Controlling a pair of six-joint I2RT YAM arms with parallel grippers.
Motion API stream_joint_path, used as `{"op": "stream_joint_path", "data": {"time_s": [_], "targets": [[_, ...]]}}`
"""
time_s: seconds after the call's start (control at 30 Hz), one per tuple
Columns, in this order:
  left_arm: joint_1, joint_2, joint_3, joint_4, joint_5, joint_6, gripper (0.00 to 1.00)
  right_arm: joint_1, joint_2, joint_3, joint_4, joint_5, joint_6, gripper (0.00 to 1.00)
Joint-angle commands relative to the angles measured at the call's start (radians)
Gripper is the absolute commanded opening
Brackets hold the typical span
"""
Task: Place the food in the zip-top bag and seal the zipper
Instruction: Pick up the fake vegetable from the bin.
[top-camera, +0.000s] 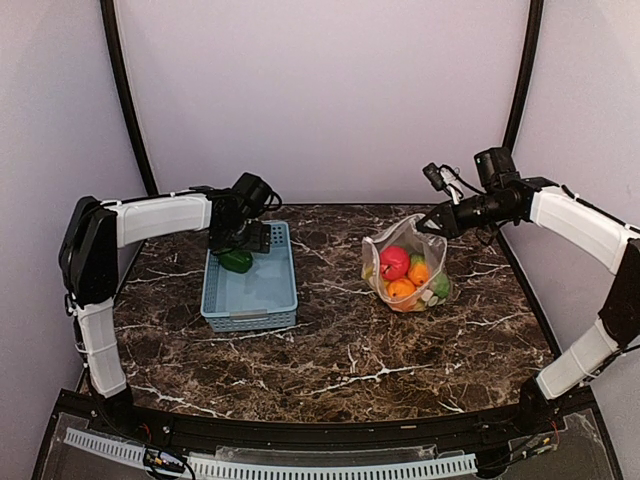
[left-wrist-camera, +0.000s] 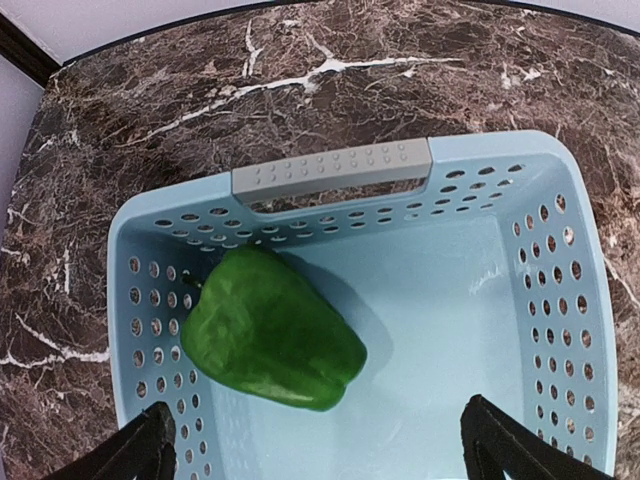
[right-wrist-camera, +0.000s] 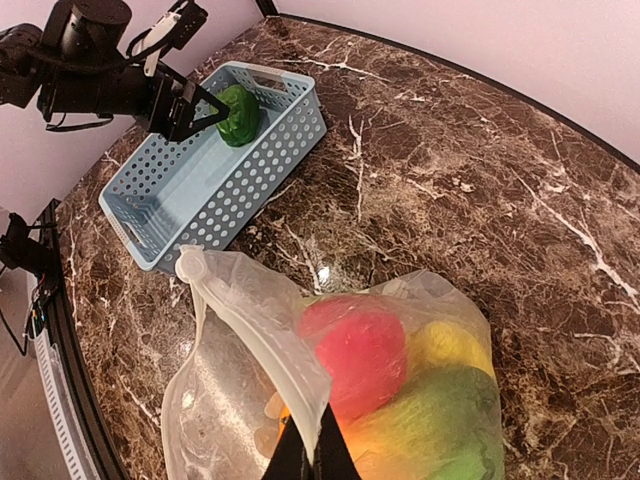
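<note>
Jaws of the left gripper (left-wrist-camera: 320, 445) are wide open and hold nothing; they hang just above the green plastic toy pepper (left-wrist-camera: 270, 340). The pepper lies alone in the light-blue slotted plastic basket (left-wrist-camera: 560, 300), at about 10 o'clock of the basket in the left wrist view, close against the wall. To take it well, I think the gripper should first shift toward 11 o'clock until the pepper is centred between the fingers, then go down and close on its wide body without pressing on the wall. At 3 o'clock from the basket, well apart, the right gripper (right-wrist-camera: 310, 455) is closed on the mouth edge of the clear dotted plastic zip-top bag (right-wrist-camera: 230, 400) and lifts it open. Red, orange and yellow toy food (right-wrist-camera: 355, 345) is already inside. The mouth must be wide for the drop.
</note>
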Motion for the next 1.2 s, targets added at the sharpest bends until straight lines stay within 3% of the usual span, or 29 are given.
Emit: {"op": "stream_joint_path", "data": {"time_s": [0.0, 0.27, 0.53, 0.87, 1.17], "targets": [[0.018, 0.019, 0.041, -0.023, -0.033, -0.082, 0.99, -0.005, -0.032, -0.013, 0.026, 0.004, -0.012, 0.00], [0.024, 0.046, 0.032, -0.005, -0.030, -0.262, 0.99, -0.008, -0.020, -0.010, 0.028, -0.008, -0.011, 0.00], [0.048, 0.109, 0.049, 0.004, -0.002, -0.352, 0.99, -0.008, -0.020, -0.026, 0.038, -0.019, -0.011, 0.00], [0.071, 0.200, 0.105, 0.011, -0.042, -0.385, 0.99, -0.008, -0.013, -0.036, 0.043, -0.019, -0.014, 0.00], [0.075, 0.241, 0.114, 0.069, -0.024, -0.324, 0.90, -0.008, 0.016, -0.028, 0.042, -0.021, -0.016, 0.00]]}}
